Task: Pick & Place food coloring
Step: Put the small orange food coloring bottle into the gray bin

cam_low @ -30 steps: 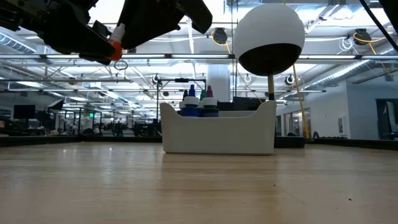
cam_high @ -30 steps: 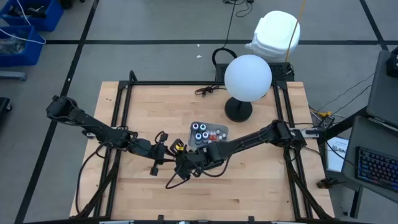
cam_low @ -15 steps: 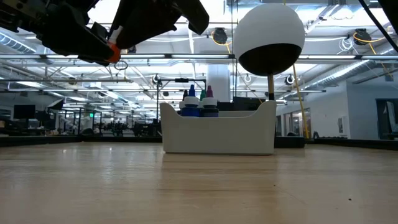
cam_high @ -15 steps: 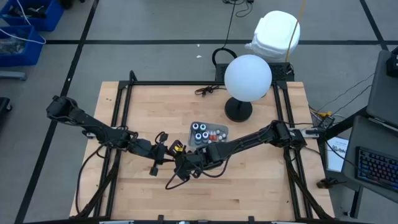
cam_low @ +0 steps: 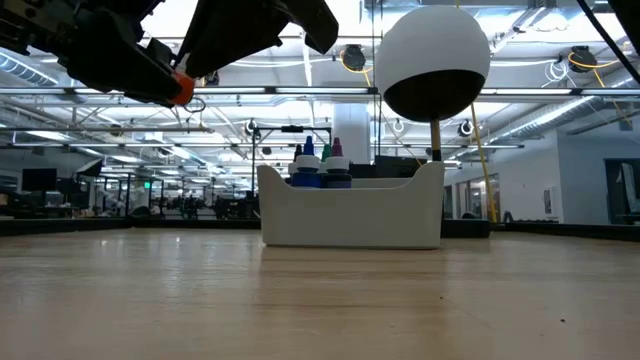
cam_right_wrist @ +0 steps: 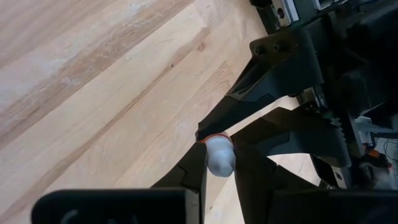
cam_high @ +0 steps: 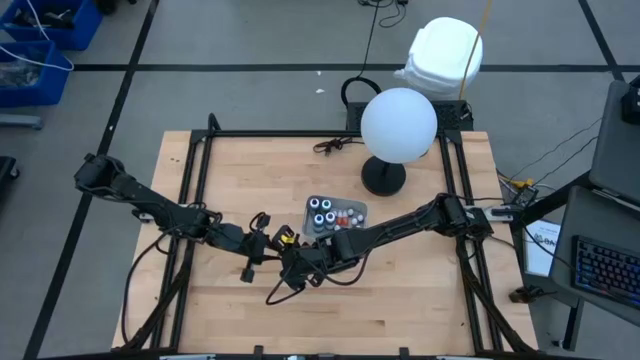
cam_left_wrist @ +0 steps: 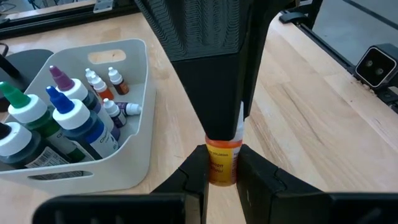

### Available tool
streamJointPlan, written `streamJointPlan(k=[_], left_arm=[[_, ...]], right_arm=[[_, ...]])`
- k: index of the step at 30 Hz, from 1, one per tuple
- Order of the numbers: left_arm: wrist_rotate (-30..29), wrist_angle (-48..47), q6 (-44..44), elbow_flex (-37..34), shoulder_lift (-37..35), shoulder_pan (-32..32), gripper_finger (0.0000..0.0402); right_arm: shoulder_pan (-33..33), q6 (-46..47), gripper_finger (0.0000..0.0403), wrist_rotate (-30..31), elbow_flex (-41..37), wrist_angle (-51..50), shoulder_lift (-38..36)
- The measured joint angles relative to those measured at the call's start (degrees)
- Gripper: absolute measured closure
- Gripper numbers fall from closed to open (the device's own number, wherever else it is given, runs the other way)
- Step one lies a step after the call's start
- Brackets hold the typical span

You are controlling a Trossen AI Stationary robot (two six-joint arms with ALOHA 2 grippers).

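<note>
Grey floor [cam_high: 250, 90] with dark lines surrounds the wooden table [cam_high: 420, 290].

Illumination is bright and even, supplied by overhead ceiling fixtures [cam_low: 560, 62] that flare in the low view. The table [cam_high: 420, 290] beneath them shows only soft, faint shadows. In the low view, the nearest tabletop is blurred. The globe lamp [cam_high: 398, 124] is overexposed. In both wrist views, the fingers nearest the lens are out of focus.
</note>
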Motion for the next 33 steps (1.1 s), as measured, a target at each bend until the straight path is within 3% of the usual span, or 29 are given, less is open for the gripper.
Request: streamJointPlan(k=[7, 16, 21, 27, 30, 33], left_arm=[[0.0, 0.3, 0.3, 0.0, 0.0, 0.0, 0.0321], [0.1, 0.0, -0.4, 0.0, -0.1, -1.4, 0.0167], [0.0, -7.5, -4.1, 0.0, -0.1, -3.2, 0.0109], [-1.5, -8.1, -6.8, -2.5, 0.0, -6.6, 0.0111], [-3.2, -4.4, -5.9, -3.4, 0.0, -8.2, 0.0131], [-5.9, -1.5, -2.2, -4.3, 0.0, -10.3, 0.0167]], right_arm=[[0.1, 1.9, 0.0356, 0.0, 0.0, -0.9, -0.2], [0.9, 9.2, 0.0358, 0.0, 0.0, -9.4, -2.6], [0.9, 16.2, 0.0358, 0.0, 0.0, -19.8, -5.3], [-0.5, 24.0, 0.0359, 0.0, 0.0, -31.8, -7.8], [-1.8, 26.3, 0.0358, -0.3, 0.0, -35.3, -8.4], [-3.7, 28.7, 0.0358, -4.4, 0.0, -36.7, -8.7]])
